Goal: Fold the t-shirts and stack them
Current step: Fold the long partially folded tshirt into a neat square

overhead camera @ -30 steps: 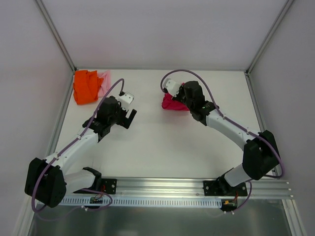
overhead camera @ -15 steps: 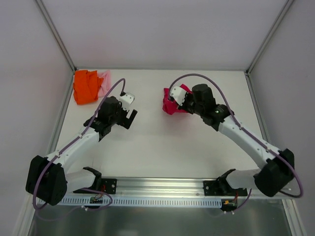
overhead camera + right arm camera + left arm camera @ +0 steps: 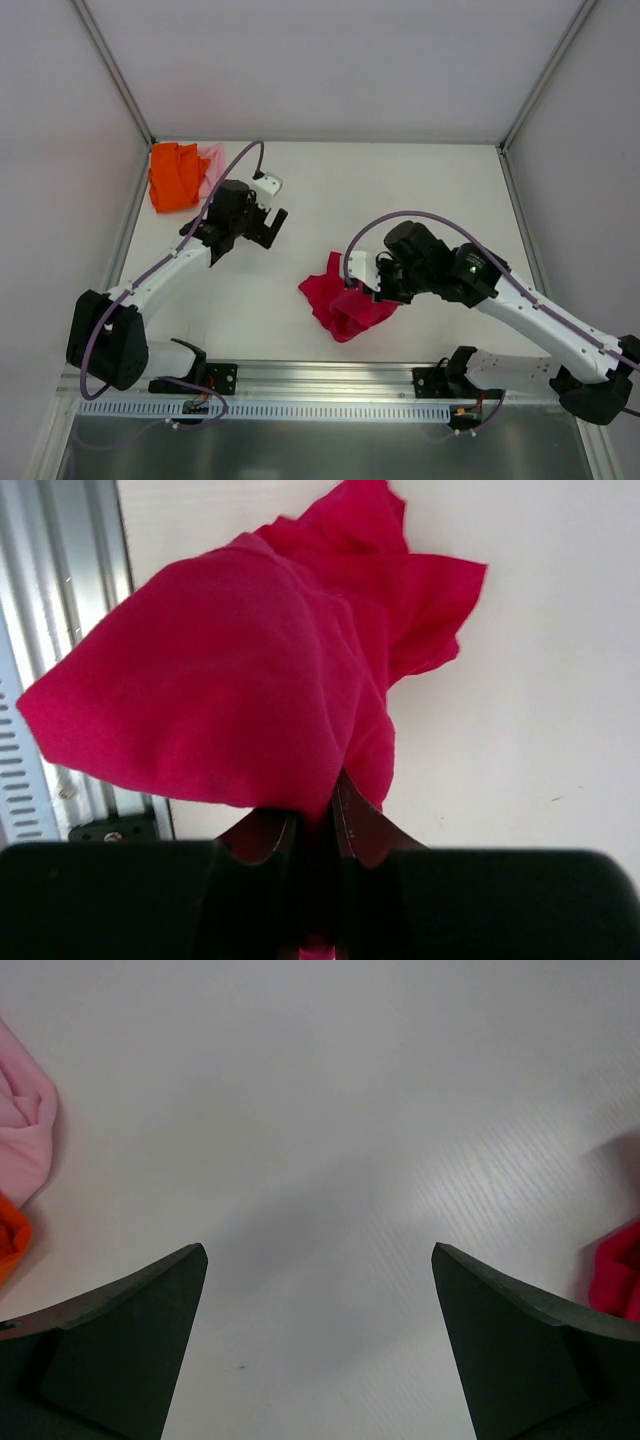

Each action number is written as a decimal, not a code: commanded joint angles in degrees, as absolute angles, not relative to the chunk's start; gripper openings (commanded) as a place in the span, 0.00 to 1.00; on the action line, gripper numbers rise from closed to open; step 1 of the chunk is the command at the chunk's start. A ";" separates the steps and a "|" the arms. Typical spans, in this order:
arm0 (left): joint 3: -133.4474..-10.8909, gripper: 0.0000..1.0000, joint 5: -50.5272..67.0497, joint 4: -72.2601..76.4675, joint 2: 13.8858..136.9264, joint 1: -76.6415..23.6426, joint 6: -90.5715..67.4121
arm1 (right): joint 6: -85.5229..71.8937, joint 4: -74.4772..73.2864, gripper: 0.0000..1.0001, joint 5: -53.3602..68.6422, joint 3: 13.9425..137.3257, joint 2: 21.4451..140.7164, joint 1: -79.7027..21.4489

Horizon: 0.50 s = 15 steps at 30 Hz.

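Cloth hides the tips of the right claw [image 3: 318, 820], which is clenched on a bunch of the crimson t-shirt [image 3: 345, 305]. The shirt is crumpled and drapes down near the front edge of the bench [image 3: 400, 190], about midway across. Only a sliver of the pink t-shirt [image 3: 213, 165] shows, touching the rumpled orange t-shirt [image 3: 175, 175] in the far left corner. The left claw [image 3: 268, 222] hovers spread wide.

The robot's two arms, left arm [image 3: 165, 283] and right arm [image 3: 540, 317], are showing white shells between bulky black joint housings, each trailing a purple cable [image 3: 400, 213] looping back from the wrist. The left gripper [image 3: 318, 1248] is presenting black, wedge-shaped fingers [image 3: 110, 1350]; a small green light [image 3: 469, 268] is glowing behind the right wrist.
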State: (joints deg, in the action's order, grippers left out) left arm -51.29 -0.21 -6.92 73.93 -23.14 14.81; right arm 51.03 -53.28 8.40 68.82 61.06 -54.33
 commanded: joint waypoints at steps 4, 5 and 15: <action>-58.00 0.99 10.00 -12.38 79.53 -22.76 15.21 | 51.06 -60.39 0.01 8.61 66.37 62.48 -56.25; -58.70 0.98 13.41 -14.05 79.98 -22.76 15.29 | 51.76 -59.68 0.01 8.44 65.75 62.66 -56.25; -58.97 0.71 30.40 -22.21 77.43 -24.25 19.85 | 55.63 -52.74 0.01 7.73 64.42 64.60 -56.25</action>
State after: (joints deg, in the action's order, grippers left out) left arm -56.75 21.52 -17.21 80.40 -23.33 16.60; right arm 53.98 -55.94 8.21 63.70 64.97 -56.03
